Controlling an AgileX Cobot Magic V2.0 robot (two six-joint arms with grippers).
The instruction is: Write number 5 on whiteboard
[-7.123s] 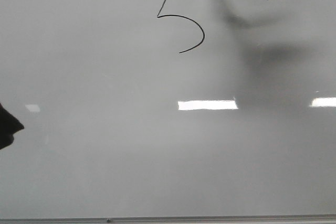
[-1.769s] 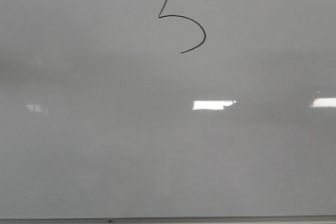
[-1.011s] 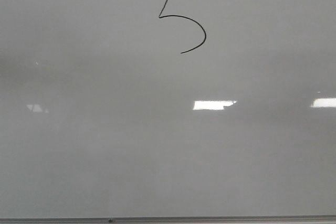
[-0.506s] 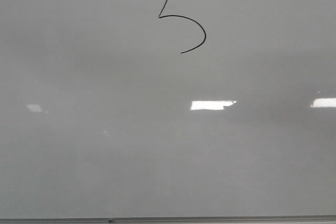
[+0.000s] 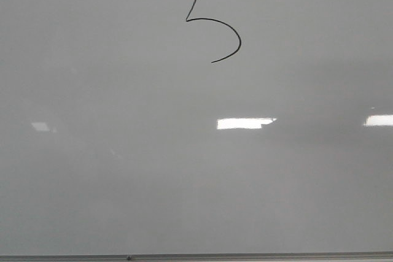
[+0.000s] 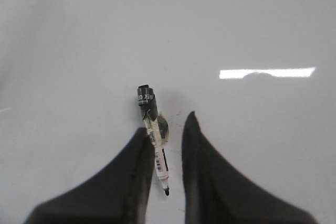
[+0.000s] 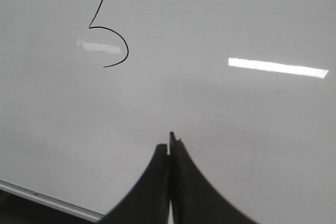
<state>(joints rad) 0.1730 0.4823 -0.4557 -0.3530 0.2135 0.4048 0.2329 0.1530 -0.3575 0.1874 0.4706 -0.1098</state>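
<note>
Both my arms had gone out of the front view since a few seconds before, when the right one hung over the far corner of the board and the left one showed at the edge. The number 5 (image 5: 214, 19) stood just as it had: slanted stem, open belly, short top stroke. I judged the writing done.

My left claw (image 6: 166, 121) was released, its fingers apart, and the marker (image 6: 148, 103) lay flat on the whiteboard (image 5: 123, 170) in the gap between them, cap end pointing ahead of the claw, nib back toward the wrist. Whether the barrel touched the one finger I could not tell. My right claw (image 7: 169, 142) was clenched on nothing, fingers pressed together. The 5 sat well ahead of it and off to one side.

The surface was glossy and pale, bare except for the figure and the marker. Bright rectangular reflections (image 5: 245, 123) of lights lay across it. A thin grey edge strip (image 5: 245, 256) ran along the near side. Of the room, nothing else showed.
</note>
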